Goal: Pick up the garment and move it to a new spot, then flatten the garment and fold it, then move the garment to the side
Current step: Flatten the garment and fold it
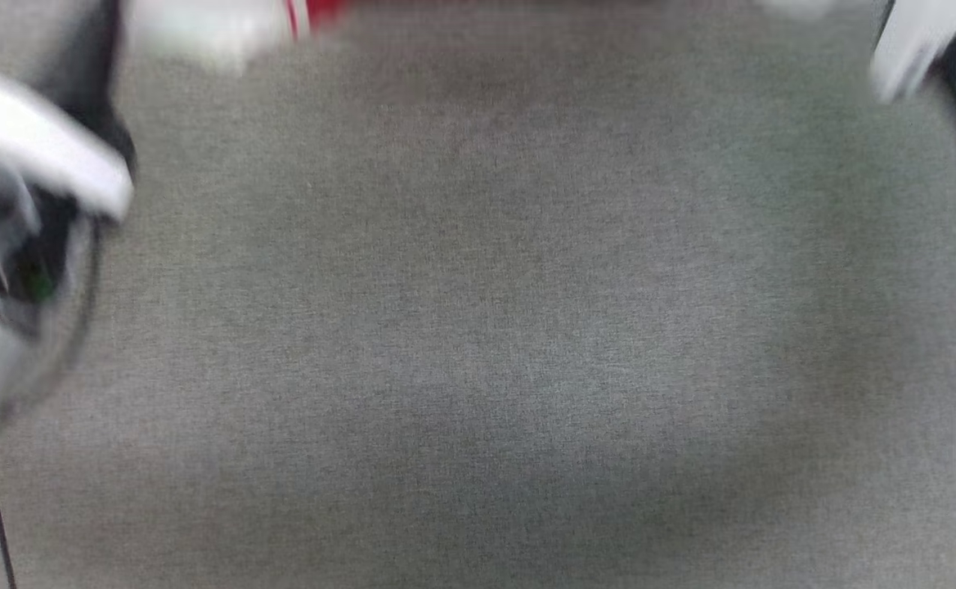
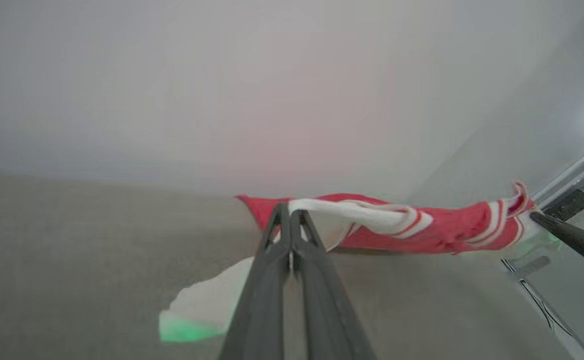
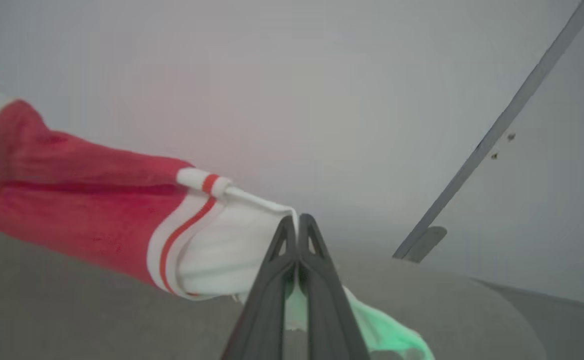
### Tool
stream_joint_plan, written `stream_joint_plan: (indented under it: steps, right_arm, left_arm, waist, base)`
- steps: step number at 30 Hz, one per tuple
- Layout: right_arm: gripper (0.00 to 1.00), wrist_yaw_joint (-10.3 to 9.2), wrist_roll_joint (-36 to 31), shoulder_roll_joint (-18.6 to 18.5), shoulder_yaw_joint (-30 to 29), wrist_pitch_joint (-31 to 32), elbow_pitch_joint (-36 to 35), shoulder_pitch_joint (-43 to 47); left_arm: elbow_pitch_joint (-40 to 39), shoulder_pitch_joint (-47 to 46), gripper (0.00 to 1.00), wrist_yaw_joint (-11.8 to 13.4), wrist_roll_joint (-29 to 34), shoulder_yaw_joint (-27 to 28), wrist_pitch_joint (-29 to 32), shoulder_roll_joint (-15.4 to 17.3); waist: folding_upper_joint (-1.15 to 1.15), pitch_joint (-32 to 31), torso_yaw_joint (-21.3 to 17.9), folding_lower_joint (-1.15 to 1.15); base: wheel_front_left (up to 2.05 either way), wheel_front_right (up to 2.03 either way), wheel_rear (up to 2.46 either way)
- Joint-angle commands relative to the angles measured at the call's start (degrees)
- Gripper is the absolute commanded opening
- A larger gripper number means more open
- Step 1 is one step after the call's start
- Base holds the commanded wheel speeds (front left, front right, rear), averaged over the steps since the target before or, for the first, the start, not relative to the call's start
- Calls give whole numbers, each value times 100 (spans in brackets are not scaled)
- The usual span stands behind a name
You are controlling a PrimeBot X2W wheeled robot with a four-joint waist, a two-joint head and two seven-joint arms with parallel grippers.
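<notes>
Holding the shirt (image 2: 421, 230) stretched in the air between both arms. Left gripper (image 2: 290, 215) is fully closed, pinching a white edge beside the red body. One white sleeve droops under it toward the grey cloth surface (image 2: 72, 260). Right gripper (image 3: 297, 222) is also clamped tight, on white sleeve fabric just beside the red-white striped cuff. Shirt is twisted rope-like along its span, striped trim showing midway. Head view is motion-blurred — shirt sits at its top edge, at the far side of the grey surface, with pale forearms (image 1: 36, 155) at both sides. Fabric is too bunched and blurred to read any print.
</notes>
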Motion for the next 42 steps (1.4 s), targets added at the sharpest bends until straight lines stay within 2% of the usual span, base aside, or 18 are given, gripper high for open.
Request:
stream_joint_plan:
  steps: [1,5,10,16,17,20,25,29,35,40,42]
  right_arm:
    - [0,-28,380,-200,292,184,-414,560]
    - [0,-29,1187,-824,571,663,-1413,1947]
    - [0,-29,1883,-1394,307,1322,-2582,3581]
    - [0,-28,2345,-1591,-259,2195,-3801,5347]
    - [0,-28,2345,-1591,-259,2195,-3801,5347]
    - [0,-28,2431,-1590,-579,2678,-4361,6196]
    - [0,-28,2494,-1369,-1181,3353,-5251,7284]
    - [0,-23,2401,-1132,-1648,3703,-5773,7775]
    - [0,-22,2109,-813,-1918,4077,-5996,7870]
    - [0,-22,1904,-675,-1829,4222,-5920,7679]
    - [12,-22,1818,-674,-1738,4256,-5857,7632]
  left_arm:
    - [-273,605,0,16,-41,105,-29,102]
    - [-890,2048,0,16,146,246,-29,190]
    - [-1493,3379,0,16,319,517,-29,305]
    - [-2177,4517,0,16,398,615,-30,602]
    - [-2177,4517,0,16,398,615,-30,602]
    - [-2439,4952,0,16,358,484,-29,818]
    - [-2835,5583,0,16,124,432,-29,1145]
    - [-3127,5953,0,16,83,523,-29,1294]
    - [-3147,5857,0,16,262,531,-16,1072]
    - [-2958,5645,0,16,369,381,54,901]
    - [-2891,5535,0,16,414,331,83,829]
  waist:
    - [0,-141,-13,0]
    - [0,-381,-2,0]
    - [0,-596,28,0]
    - [0,-758,100,0]
    - [0,-758,100,0]
    - [0,-809,155,0]
    - [0,-820,181,0]
    - [0,-790,211,0]
    - [0,-749,263,0]
    - [0,-635,269,0]
    - [0,-569,278,0]
  base:
    - [0,0,0]
    - [0,0,0]
    - [0,0,0]
    - [0,0,0]
    - [0,0,0]
    - [0,0,0]
    - [0,0,0]
    - [0,0,0]
    - [0,0,0]
    - [0,0,0]
    - [0,0,0]
